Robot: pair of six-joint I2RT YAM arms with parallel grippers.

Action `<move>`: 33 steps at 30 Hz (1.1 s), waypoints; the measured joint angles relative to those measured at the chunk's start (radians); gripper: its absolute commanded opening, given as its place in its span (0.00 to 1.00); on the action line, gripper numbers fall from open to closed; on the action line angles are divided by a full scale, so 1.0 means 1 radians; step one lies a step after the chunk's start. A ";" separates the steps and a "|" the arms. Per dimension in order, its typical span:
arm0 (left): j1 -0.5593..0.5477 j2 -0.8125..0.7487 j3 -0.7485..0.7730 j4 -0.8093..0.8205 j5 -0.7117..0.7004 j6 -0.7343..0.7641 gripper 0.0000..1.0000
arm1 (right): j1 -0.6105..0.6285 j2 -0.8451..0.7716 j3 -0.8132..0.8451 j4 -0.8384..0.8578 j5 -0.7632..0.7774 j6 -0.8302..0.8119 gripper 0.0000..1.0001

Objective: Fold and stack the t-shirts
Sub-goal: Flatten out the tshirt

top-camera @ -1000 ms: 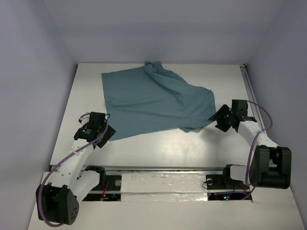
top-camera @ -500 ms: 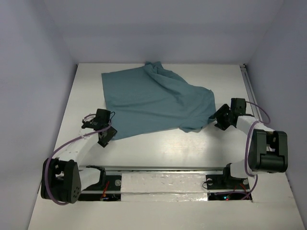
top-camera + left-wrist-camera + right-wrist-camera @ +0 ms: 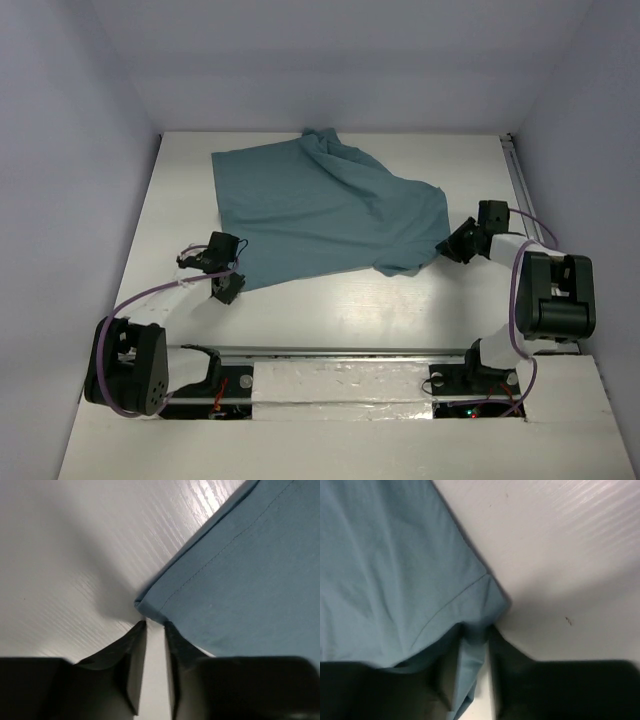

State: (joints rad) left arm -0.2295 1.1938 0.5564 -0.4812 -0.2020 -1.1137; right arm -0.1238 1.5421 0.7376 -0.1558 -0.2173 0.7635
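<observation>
White table (image 3: 330,300); teal-blue t-shirt (image 3: 320,215) spread on far half, mostly flat, rumpled toward far edge

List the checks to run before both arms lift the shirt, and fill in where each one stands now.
1. Right gripper has cloth between its fingers: ok, a fold of the t-shirt fills the gap.
2. Left gripper has cloth between its fingers: not ok, the near corner lies just ahead of the tips and bare table shows through the narrow gap.
3. T-shirt lies flat: not ok, it is bunched at the far edge.
4. Nothing else rests on the t-shirt: ok.
5. Right gripper pinches a single layer only: cannot tell.
</observation>
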 measured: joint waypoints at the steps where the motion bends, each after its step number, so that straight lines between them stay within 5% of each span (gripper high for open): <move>1: 0.000 0.001 -0.001 0.003 -0.005 -0.004 0.11 | 0.000 0.012 0.005 0.000 0.000 0.003 0.12; 5: 0.004 -0.004 -0.003 0.010 -0.046 -0.002 0.03 | 0.000 0.010 0.020 -0.013 0.000 -0.010 0.00; 18: 0.107 -0.006 0.028 0.071 -0.179 0.157 0.00 | 0.035 -0.504 0.105 -0.340 -0.018 -0.160 0.00; 21: 0.106 -0.016 0.034 0.090 -0.129 0.195 0.33 | 0.042 -0.543 0.180 -0.418 -0.031 -0.182 0.00; 24: 0.065 -0.064 0.007 0.079 -0.057 0.211 0.43 | 0.042 -0.536 0.209 -0.436 -0.034 -0.193 0.00; 30: -0.084 -0.098 0.021 0.003 0.030 0.207 0.55 | 0.042 -0.424 0.209 -0.441 -0.028 -0.195 0.00; 33: -0.083 -0.005 0.042 0.010 0.023 0.213 0.48 | 0.042 -0.407 0.204 -0.437 -0.035 -0.195 0.00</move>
State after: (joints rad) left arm -0.3122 1.1893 0.5980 -0.4709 -0.1791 -0.9005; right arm -0.0818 1.1347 0.9421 -0.5926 -0.2523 0.5682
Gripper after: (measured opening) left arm 0.543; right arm 0.022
